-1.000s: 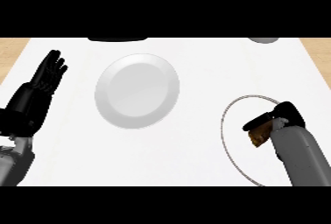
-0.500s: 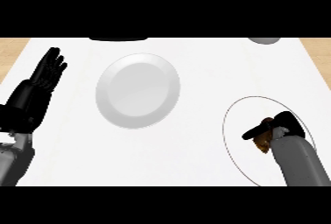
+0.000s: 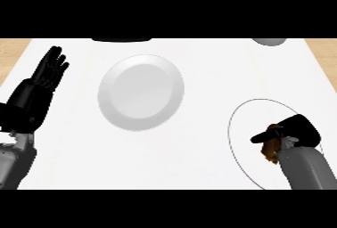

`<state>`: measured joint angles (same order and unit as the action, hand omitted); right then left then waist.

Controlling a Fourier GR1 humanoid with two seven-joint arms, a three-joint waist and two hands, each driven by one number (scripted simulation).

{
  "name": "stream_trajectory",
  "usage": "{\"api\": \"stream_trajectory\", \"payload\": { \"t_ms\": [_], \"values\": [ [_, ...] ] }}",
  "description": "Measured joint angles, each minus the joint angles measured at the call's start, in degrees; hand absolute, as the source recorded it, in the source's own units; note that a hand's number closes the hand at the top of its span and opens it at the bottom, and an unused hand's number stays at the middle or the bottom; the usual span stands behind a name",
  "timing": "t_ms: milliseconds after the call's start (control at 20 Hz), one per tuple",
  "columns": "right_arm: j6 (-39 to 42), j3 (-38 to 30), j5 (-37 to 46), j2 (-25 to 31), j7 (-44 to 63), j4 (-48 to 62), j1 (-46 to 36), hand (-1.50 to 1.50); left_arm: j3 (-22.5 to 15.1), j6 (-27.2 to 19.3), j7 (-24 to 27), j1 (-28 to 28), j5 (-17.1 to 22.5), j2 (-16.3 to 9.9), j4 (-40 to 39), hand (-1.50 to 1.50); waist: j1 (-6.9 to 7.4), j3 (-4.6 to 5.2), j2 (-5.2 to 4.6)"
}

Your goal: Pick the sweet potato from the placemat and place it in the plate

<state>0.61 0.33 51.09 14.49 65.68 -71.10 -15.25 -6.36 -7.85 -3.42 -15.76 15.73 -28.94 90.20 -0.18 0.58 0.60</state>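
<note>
- Two grey forearms entering from the lower edge, one at each side of the white table (image 3: 197, 151)
- Nearest on the right: right hand (image 3: 296, 131) low over the placemat (image 3: 240, 116), fingers and thumb curled round the sweet potato (image 3: 270, 149)
- Sweet potato brown, mostly hidden under that hand and the grey forearm; only a ragged brown strip showing beside the wrist, inside the placemat's outline
- Cannot tell whether lifted clear of the placemat or resting on it
- Placemat white, oval, marked by a thin dark rim, at the right side of the table, its near end hidden behind the forearm
- On the left, near the table's edge: left hand (image 3: 39, 91) open, fingers straight and pointing away, resting, holding nothing
- Further out, between the two hands and nearer the left one: plate (image 3: 141, 92), pale grey, looking taller than wide, bare on its face, well apart from the placemat
- Farthest, along the table's back edge: dark object (image 3: 121, 40) cut off by the view's upper limit, behind the plate; grey rounded object (image 3: 270, 41) toward the right corner, also cut off
- Strips of tan wood surface (image 3: 13, 49) visible beyond the table at both far corners
</note>
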Motion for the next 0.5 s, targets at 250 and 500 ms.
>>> {"api": "stream_trajectory", "payload": {
  "t_ms": [250,500],
  "values": [
    [0.1,10.2,5.3,-0.6,-6.8,-12.1,9.2,1.5,0.1,-0.4,0.2,1.1,-0.8,0.6,0.3,0.0,-0.92,0.18,0.53],
    [-0.3,19.1,13.4,1.8,-7.9,-25.4,18.4,1.5,0.9,0.1,-0.2,1.2,-0.9,0.6,0.9,0.0,-1.03,-0.31,0.08]
  ]
}}
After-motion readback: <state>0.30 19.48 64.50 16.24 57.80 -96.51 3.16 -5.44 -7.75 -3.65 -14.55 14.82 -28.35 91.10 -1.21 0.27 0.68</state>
